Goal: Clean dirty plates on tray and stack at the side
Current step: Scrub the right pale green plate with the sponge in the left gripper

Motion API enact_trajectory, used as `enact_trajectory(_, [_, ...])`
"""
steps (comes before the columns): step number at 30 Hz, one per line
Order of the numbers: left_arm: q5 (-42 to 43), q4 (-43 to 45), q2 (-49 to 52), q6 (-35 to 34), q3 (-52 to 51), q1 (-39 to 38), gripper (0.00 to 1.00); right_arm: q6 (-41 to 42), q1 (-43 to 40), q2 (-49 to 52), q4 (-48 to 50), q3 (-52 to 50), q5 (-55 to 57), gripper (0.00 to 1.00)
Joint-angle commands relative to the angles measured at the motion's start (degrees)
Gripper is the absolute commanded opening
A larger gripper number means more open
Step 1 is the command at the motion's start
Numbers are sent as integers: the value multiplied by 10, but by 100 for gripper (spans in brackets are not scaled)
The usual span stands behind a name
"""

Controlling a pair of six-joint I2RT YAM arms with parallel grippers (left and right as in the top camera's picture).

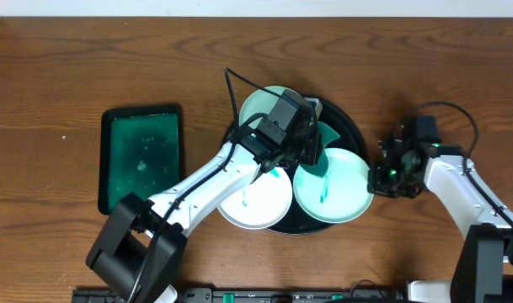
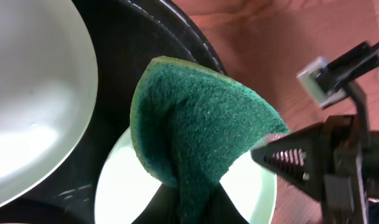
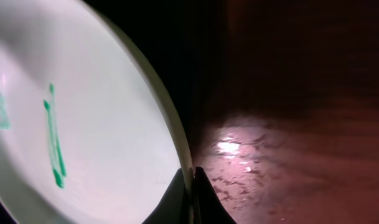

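Overhead view shows the black tray [image 1: 350,126] in the middle of the table [image 1: 54,67], with three plates on it. A mint far plate [image 1: 260,103] lies at the far side and a white plate [image 1: 254,206] at the near left. A mint right plate [image 1: 340,181] lies at the near right, and its edge goes over the tray rim. The right plate has a green smear [image 1: 323,192] near its centre.

The left gripper [image 1: 313,145] is above the tray, between the plates, and pinches a green sponge [image 2: 201,124]. In the left wrist view the sponge hangs over a mint plate, but I cannot tell if it touches.

The right gripper [image 3: 190,186] is pressed onto the right rim of the right plate, one finger on each face. A green tray [image 1: 141,156] lies well apart at the left.
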Motion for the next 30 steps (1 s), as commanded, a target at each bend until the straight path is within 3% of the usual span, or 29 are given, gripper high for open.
enact_trajectory(1, [8,3,21,-4,8,-3,7,28,21,-10,-2,10,35,1])
enact_trajectory(15, [72,10,170,-146,8,-21,7,85,22,-10,33,11,54,1])
enact_trajectory(19, [76,14,181,-147,8,-10,7,85,23,-10,33,11,51,1])
enact_trajectory(23, [146,103,183,-153,8,-24,7,85,32,-10,33,11,52,1])
enact_trajectory(28, [139,102,197,-118,8,-38,7,87,35,-10,33,11,52,1])
enact_trajectory(30, [78,56,200,-110,8,-31,7,89,35,-10,33,11,52,1])
